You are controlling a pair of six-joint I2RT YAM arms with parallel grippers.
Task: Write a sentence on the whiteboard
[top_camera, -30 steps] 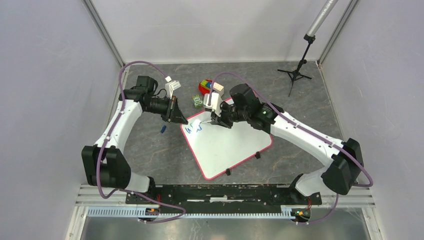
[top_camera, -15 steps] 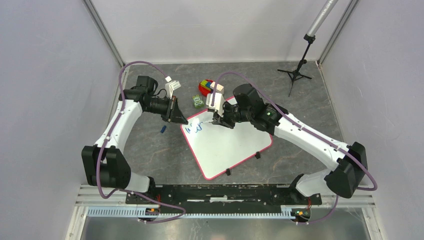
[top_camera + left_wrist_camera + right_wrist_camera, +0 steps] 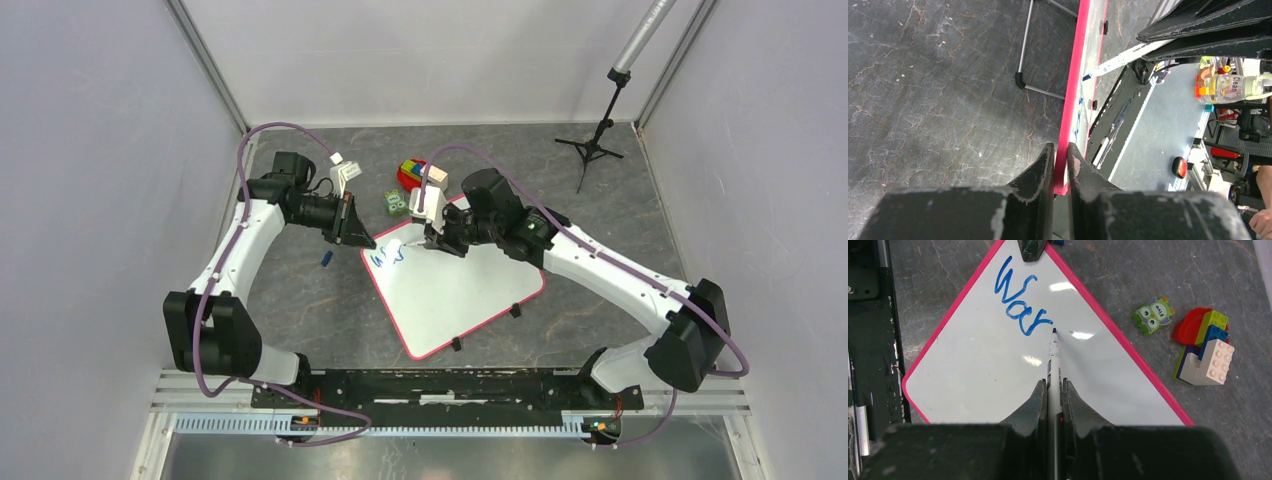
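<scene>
Whiteboard [image 3: 455, 290] is held up on metal legs above the dark stone-patterned table [image 3: 300, 300], turned so that one corner points toward the arm bases and the opposite corner points away. Its pink rim is visible all round, with small black clips along the near-right edge.

At the board's left corner, the left gripper [image 3: 1060, 150] has its jaws pinched together on the pink rim, one finger on each side of the edge.

Over the board's upper part, the right gripper [image 3: 1054, 385] has its jaws clamped on a white marker [image 3: 1053, 362], which points straight out from between the fingers. The marker's blue tip sits just beside the end of the last stroke; whether it presses on the surface cannot be told.

The sentence [image 3: 1018, 300] so far is blue lettering reading "War", slanting along the board's upper-left edge, close to the corner that the left gripper holds. The rest of the white surface is bare apart from light reflections.

Off the board, beyond its upper-left edge, a green owl tile [image 3: 1154, 315] lies near the rim, and a stack of coloured toy bricks [image 3: 1205, 347] stands a little farther out. A small blue object [image 3: 326, 259] lies on the table to the left of the board's left corner. A black tripod stand [image 3: 597, 140] stands well apart from the board, toward the far right.
</scene>
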